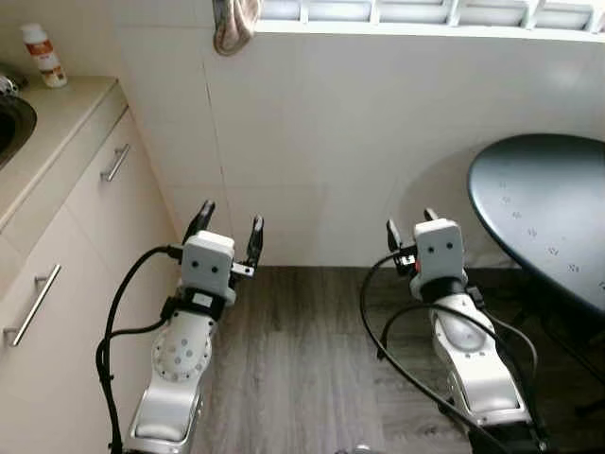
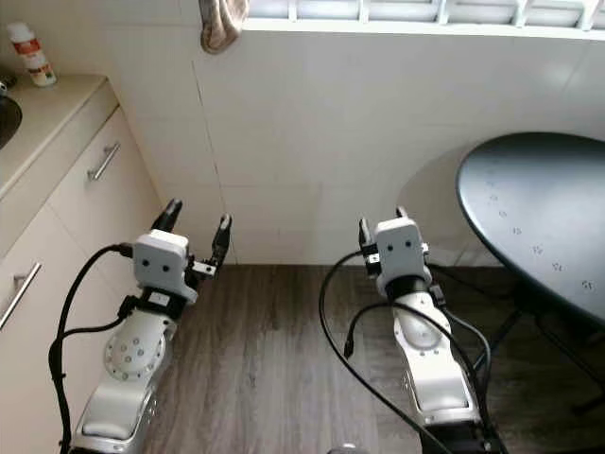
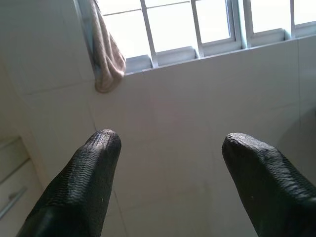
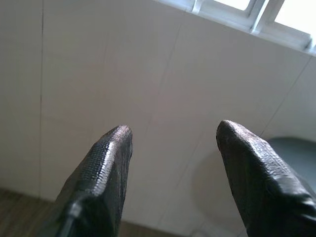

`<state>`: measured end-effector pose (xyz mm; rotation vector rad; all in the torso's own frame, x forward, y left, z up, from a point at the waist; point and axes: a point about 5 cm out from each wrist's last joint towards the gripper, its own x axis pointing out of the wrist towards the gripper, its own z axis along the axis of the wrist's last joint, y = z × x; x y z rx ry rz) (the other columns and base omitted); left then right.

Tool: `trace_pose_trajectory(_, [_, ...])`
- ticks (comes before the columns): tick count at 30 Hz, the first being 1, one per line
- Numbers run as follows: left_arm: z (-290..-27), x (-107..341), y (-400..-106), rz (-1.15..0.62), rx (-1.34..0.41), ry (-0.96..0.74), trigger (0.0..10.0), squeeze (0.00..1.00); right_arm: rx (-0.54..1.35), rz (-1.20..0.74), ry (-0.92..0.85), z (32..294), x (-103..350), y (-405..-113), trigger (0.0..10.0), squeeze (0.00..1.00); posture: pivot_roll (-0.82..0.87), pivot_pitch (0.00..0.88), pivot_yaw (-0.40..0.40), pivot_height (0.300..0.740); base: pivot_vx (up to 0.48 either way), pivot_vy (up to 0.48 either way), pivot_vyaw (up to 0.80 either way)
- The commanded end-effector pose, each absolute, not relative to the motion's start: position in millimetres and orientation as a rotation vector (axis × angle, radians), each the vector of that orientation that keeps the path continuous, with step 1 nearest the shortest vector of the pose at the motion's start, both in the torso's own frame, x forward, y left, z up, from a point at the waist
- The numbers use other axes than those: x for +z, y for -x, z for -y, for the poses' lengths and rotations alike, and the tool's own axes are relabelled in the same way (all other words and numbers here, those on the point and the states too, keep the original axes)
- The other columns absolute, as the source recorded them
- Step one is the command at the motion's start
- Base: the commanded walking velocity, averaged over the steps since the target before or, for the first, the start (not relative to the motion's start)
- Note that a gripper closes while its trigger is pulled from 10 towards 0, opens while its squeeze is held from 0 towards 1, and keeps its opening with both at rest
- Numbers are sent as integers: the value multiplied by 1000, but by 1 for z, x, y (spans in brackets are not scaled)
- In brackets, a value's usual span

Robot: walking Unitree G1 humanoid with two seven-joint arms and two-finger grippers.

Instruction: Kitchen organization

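Note:
Both arms are raised in front of me over the wooden floor, facing a white tiled wall. My left gripper (image 1: 230,224) is open with nothing between its black fingers (image 3: 89,177), close to the cabinet front. My right gripper (image 1: 409,225) is also open and holds nothing; its fingers (image 4: 106,168) point at the wall beside the round table. A small white bottle (image 1: 43,55) with a red label stands at the back of the beige countertop (image 1: 57,123) on the left.
White cabinet doors with metal handles (image 1: 115,163) run along the left. A dark round table (image 1: 548,208) stands at the right. A beige cloth (image 1: 234,24) hangs from the window sill above. A sink edge (image 1: 14,128) shows at far left.

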<state>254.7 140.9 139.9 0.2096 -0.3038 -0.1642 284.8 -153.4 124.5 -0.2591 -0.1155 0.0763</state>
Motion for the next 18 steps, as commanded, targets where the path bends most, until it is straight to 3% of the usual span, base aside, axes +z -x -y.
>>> trace_pose_trajectory(1, [-139,139,-254,299,-171,-213,10000,0,83,108,264,155,125,-283,10000,0,17,14,-29,740,0,0,0])
trace_pose_trajectory(7, [-141,137,-253,287,-171,-232,10000,0,86,85,269,161,122,-275,10000,0,11,16,-28,740,0,0,0])
trace_pose_trajectory(11, [-154,110,-239,134,-194,-313,10000,0,121,7,327,173,107,-252,10000,0,0,26,-17,740,0,0,0])
trace_pose_trajectory(18, [-162,94,-226,60,-227,-363,10000,0,167,15,339,165,103,-250,10000,0,3,34,-6,740,0,0,0])
